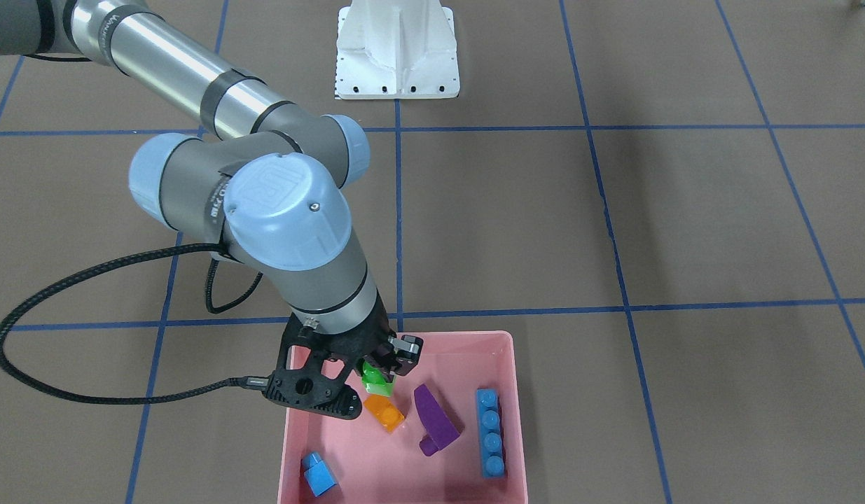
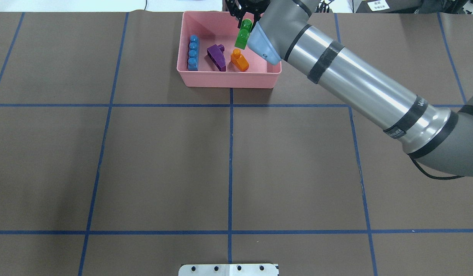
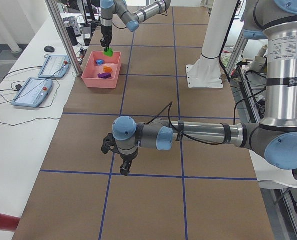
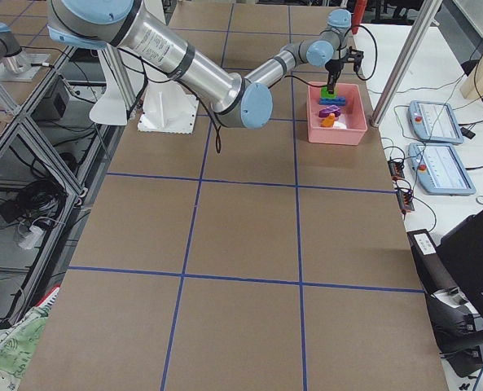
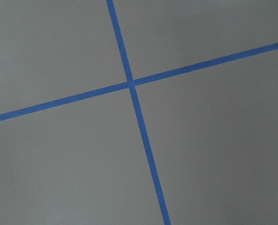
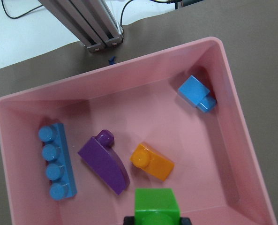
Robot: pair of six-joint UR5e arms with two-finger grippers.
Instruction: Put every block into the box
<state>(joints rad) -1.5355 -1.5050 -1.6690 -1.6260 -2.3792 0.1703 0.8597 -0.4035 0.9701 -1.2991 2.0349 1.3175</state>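
My right gripper (image 1: 384,367) is shut on the green two-stud brick (image 1: 376,379) and holds it above the pink box (image 1: 510,392), over its inner part near the orange brick. In the right wrist view the green brick (image 6: 156,206) hangs above the box floor. In the box lie the orange brick (image 6: 153,161), the purple wedge (image 6: 106,164), the long blue brick (image 6: 56,161) and the small blue brick (image 6: 197,93). My left gripper (image 3: 120,161) shows only in the exterior left view, low over bare table far from the box; I cannot tell whether it is open.
The white robot base (image 1: 397,52) stands at the table's robot side. An aluminium post (image 6: 94,23) rises just behind the box. Teach pendants (image 3: 33,90) lie on the white side bench. Blue tape lines (image 5: 131,84) cross the brown table.
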